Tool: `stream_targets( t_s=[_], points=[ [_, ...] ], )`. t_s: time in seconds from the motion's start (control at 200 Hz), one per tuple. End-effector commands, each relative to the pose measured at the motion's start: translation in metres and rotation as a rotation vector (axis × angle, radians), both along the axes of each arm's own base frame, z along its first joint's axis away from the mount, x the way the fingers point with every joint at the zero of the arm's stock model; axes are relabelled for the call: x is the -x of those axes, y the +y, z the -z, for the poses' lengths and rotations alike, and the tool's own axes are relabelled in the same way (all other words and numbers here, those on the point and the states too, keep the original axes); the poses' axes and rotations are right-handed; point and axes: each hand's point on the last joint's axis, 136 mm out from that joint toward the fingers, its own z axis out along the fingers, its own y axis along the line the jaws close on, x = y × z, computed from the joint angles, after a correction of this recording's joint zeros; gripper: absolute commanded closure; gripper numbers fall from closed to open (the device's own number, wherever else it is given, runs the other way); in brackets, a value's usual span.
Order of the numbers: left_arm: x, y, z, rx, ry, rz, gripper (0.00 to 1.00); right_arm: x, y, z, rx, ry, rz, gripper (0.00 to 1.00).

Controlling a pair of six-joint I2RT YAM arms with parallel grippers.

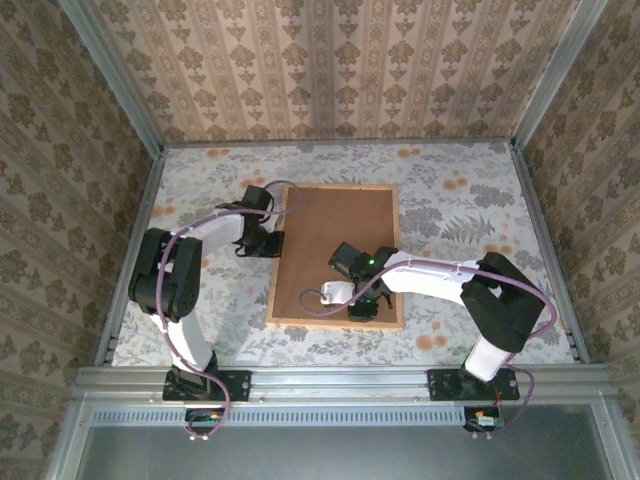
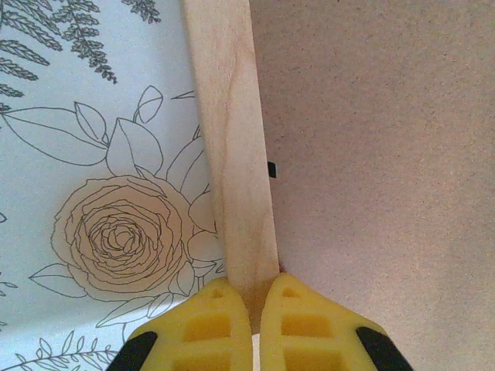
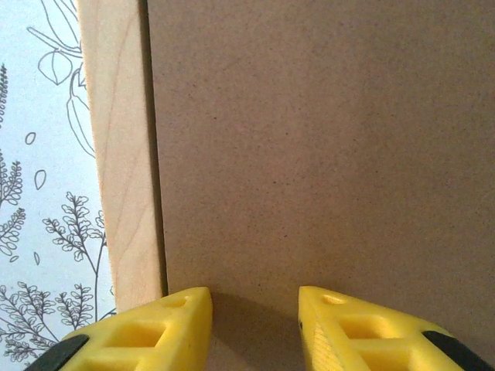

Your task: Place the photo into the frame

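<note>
Frame point(image 1: 340, 225) lies flat, back side up, on the tabletop point(image 1: 460, 200), around the middle and a bit left of centre. Its long sides run from the far edge toward the near edge, slightly skewed so the near-left corner sits further left than the far-left one. Brown backing board point(image 2: 371, 154) faces up inside the light wood moulding point(image 2: 232, 154). Tabletop has a floral-print cover.

Left gripper point(image 1: 270, 243) is at the frame's left long side, about midway along it. In the left wrist view, the left gripper point(image 2: 254, 297) has its yellow fingers point(image 2: 209, 325) closed, with just a thin slit between them. The tips sit right over the moulding strip, which runs away from them. Nothing is clasped between the fingers; can't tell if they press on the wood. A small dark tab point(image 2: 271, 169) sits at the moulding's inner edge, on the board side.

Right gripper point(image 1: 362, 305) is over the near part of the frame, close to the near moulding and right of the frame's middle. In the right wrist view, the right gripper point(image 3: 255, 297) is partly open, with a clear gap between the fingers point(image 3: 178, 317) and nothing in it. Both tips are over bare backing board point(image 3: 309, 154), with the moulding point(image 3: 124, 154) just beside the one on the view's left. Can't tell whether the tips touch the board.
</note>
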Motion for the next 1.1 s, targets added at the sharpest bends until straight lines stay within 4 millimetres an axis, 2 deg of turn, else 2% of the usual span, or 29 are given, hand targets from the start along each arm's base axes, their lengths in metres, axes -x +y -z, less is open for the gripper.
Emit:
stream_targets(
  t_s=[0.0, 0.345, 0.5, 0.69, 0.87, 0.97, 1.095],
  points=[
    [0.044, 0.015, 0.026, -0.091, 0.170, 0.040, 0.96, 0.016, -0.045, 0.041, 0.241, 0.031, -0.062, 0.65],
    [0.040, 0.017, 0.017, -0.083, 0.155, 0.022, 0.96, 0.016, -0.062, 0.061, 0.316, -0.019, -0.157, 0.62],
    [0.039, 0.015, 0.014, -0.061, 0.154, 0.011, 0.96, 0.022, -0.057, 0.071, 0.329, 0.004, -0.189, 0.62],
    [0.036, 0.011, 0.010, -0.027, 0.149, -0.002, 0.96, 0.027, -0.050, 0.074, 0.332, 0.027, -0.231, 0.61],
    [0.035, 0.013, 0.002, -0.009, 0.132, -0.027, 0.96, 0.037, -0.047, 0.089, 0.358, 0.102, -0.241, 0.62],
    [0.033, 0.012, -0.002, 0.016, 0.122, -0.044, 0.96, 0.034, -0.043, 0.085, 0.339, 0.093, -0.228, 0.62],
    [0.030, 0.009, -0.006, 0.034, 0.112, -0.042, 0.96, 0.024, -0.037, 0.067, 0.286, 0.045, -0.186, 0.62]
  ],
)
